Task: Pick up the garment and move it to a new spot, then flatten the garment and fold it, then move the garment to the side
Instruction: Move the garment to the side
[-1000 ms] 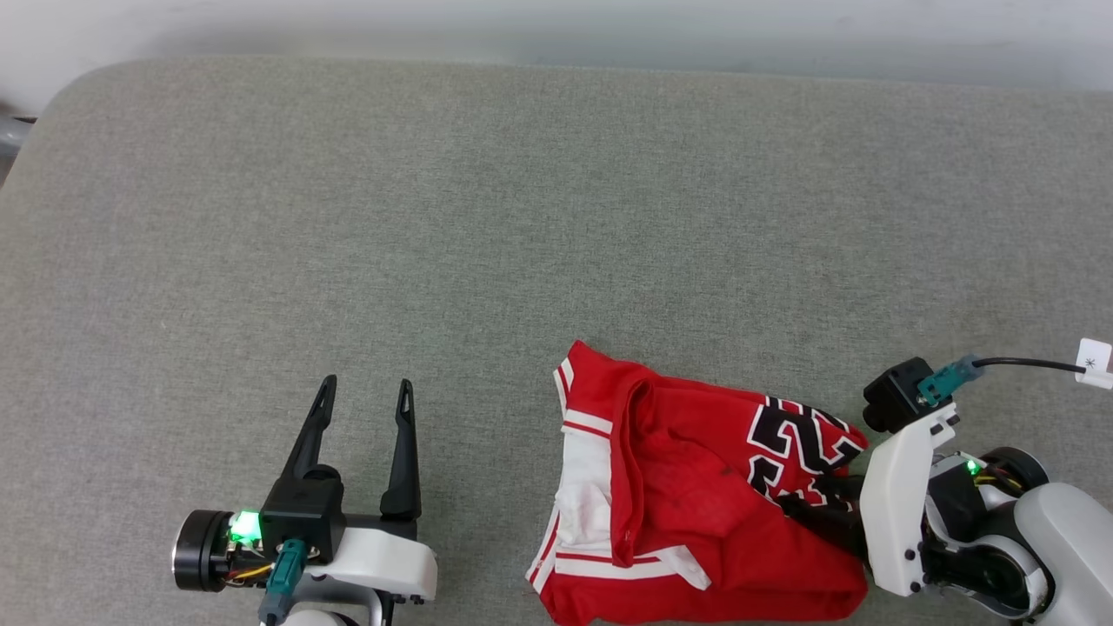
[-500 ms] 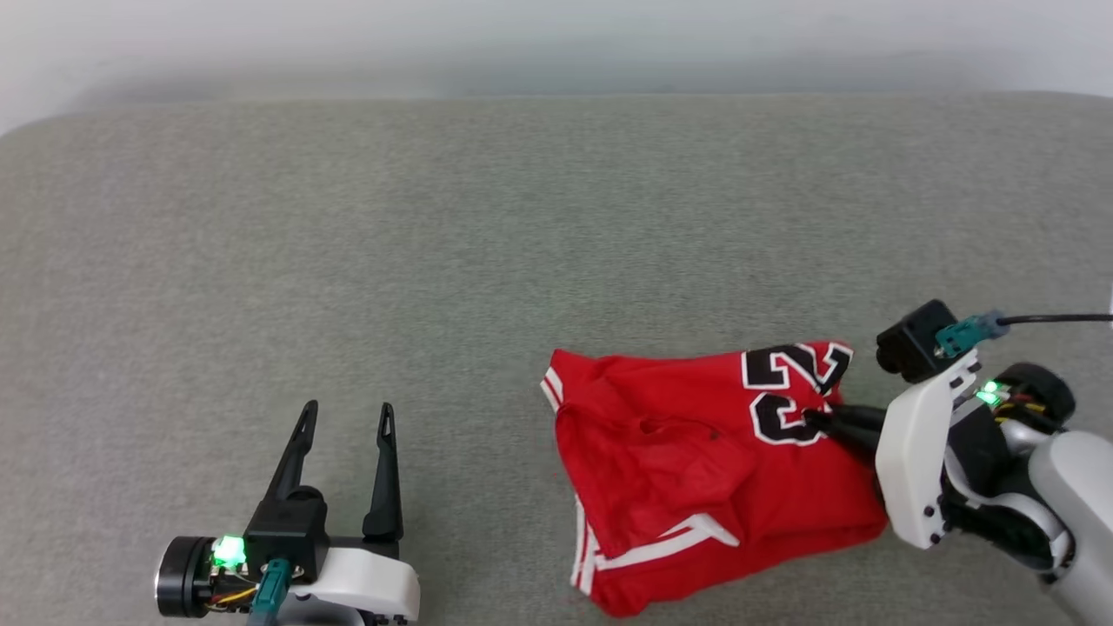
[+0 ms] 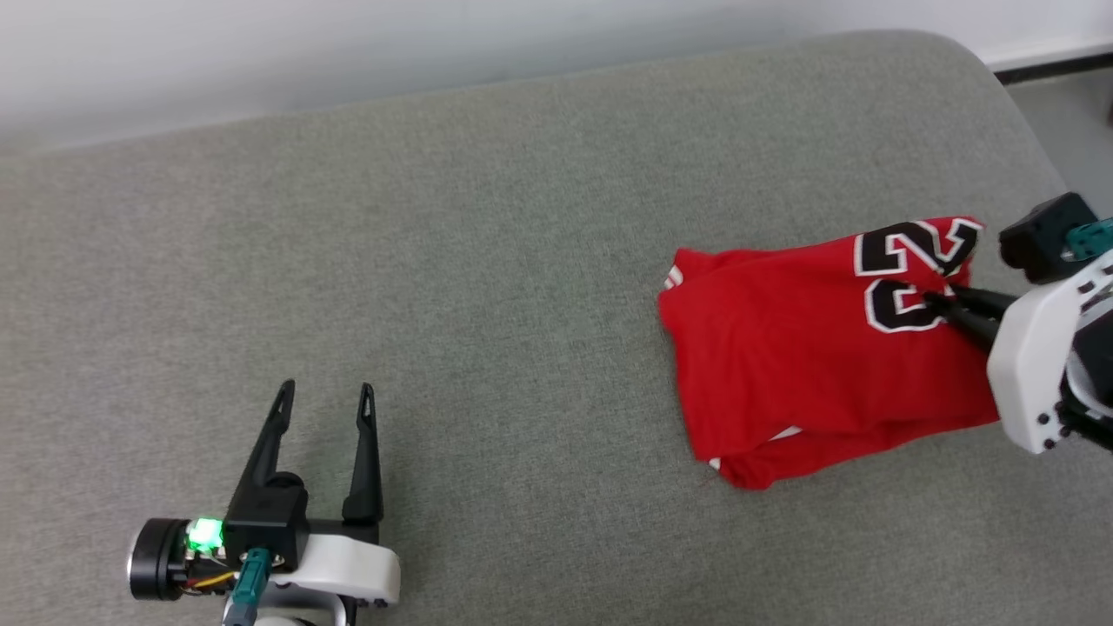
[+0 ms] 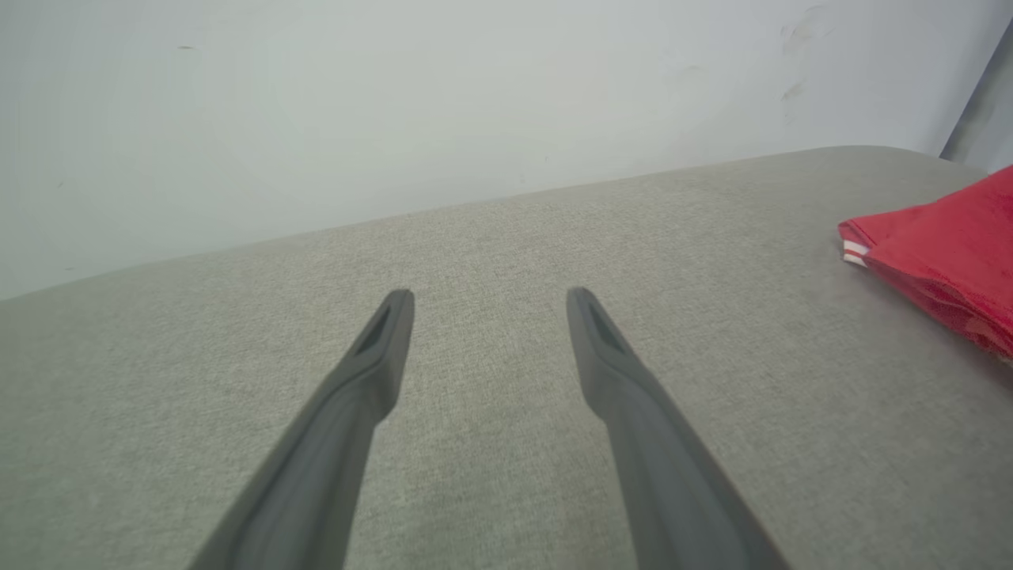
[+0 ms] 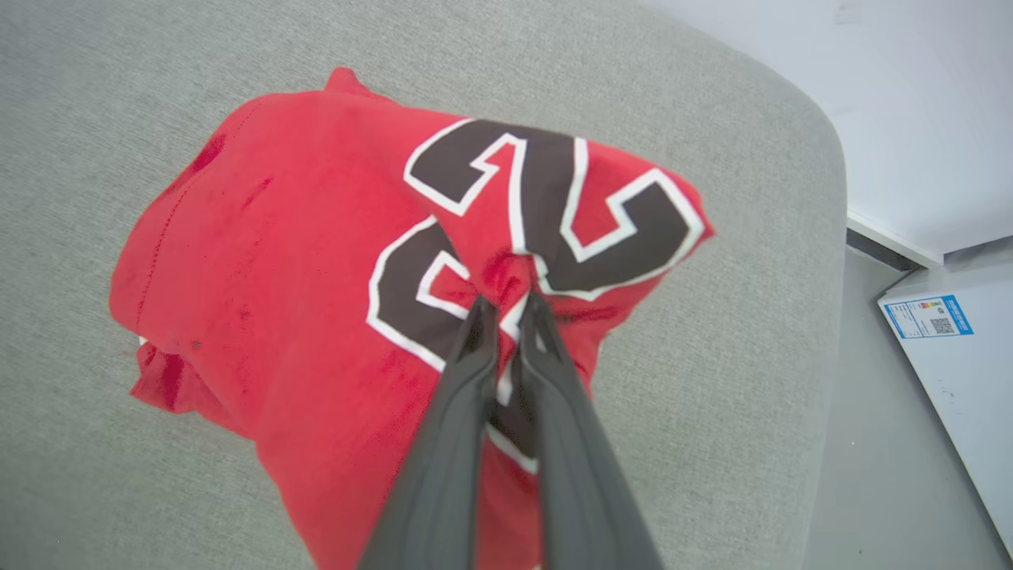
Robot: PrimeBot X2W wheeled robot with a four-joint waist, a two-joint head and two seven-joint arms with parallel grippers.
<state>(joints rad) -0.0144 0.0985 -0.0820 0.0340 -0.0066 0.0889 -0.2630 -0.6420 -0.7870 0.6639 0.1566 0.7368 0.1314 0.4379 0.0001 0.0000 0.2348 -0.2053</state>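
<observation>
Right gripper (image 3: pixel 944 301): a second ago it stood open against the garment. Now its fingers are pinched almost together on a fold of the garment (image 3: pixel 783 365), right in the black "23" lettering (image 5: pixel 506 214). The cloth gathers up to the tips and drapes away from them. The white sleeve that showed before is now tucked mostly under. The head camera has swung as well, so I can't read the travel from that view. My judgement is that the pick is made and the carry to a new spot is under way; flattening has not begun.

Left gripper (image 3: pixel 326 389): fingers spread wide, nothing between them, with the garment well off to its right.

In the way: the grey padded surface (image 3: pixel 435 261) ends in a rounded edge just beyond the right gripper's tips. Past it are the floor and a white labelled box (image 5: pixel 950 356). Cloth released there might slide off.
</observation>
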